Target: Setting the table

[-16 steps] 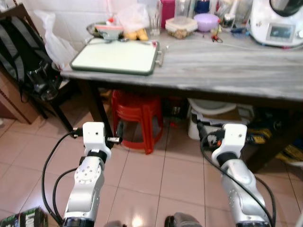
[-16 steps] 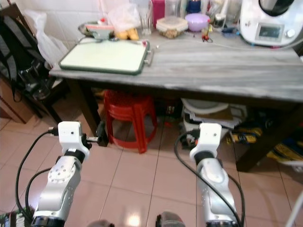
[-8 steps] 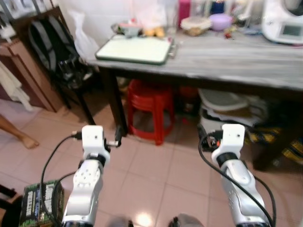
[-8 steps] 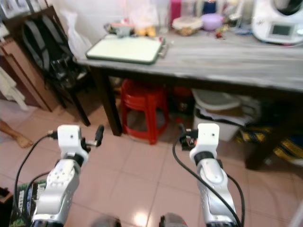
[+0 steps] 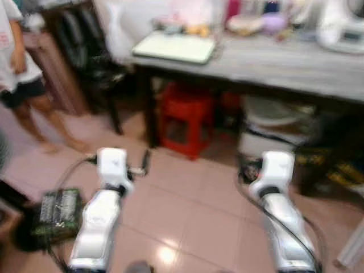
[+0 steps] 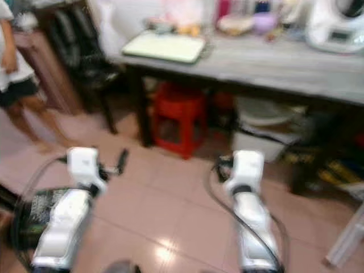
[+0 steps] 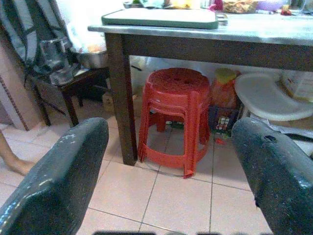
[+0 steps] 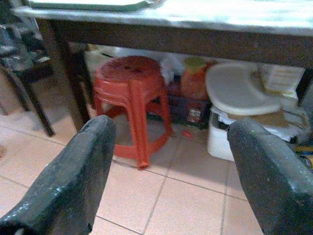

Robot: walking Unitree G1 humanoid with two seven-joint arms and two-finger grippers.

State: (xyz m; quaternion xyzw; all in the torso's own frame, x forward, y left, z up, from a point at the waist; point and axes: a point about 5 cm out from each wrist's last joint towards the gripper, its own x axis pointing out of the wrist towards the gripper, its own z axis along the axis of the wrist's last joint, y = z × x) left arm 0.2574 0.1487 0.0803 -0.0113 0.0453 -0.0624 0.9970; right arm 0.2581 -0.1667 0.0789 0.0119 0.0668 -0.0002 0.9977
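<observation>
Backing off since the earlier frame, the camera now takes in a person at far left. Left gripper and right gripper hover above the tiled floor, jaws spread and empty. Beyond, a pale green rectangular tray rests on the grey wooden tabletop, above stacked red plastic stools.

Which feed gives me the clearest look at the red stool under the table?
The left wrist view: the red stool sits sharp and whole between the open left gripper fingers. The right wrist view shows it sharp too, but nearer one side. Both eye views show it blurred and small under the table.
</observation>
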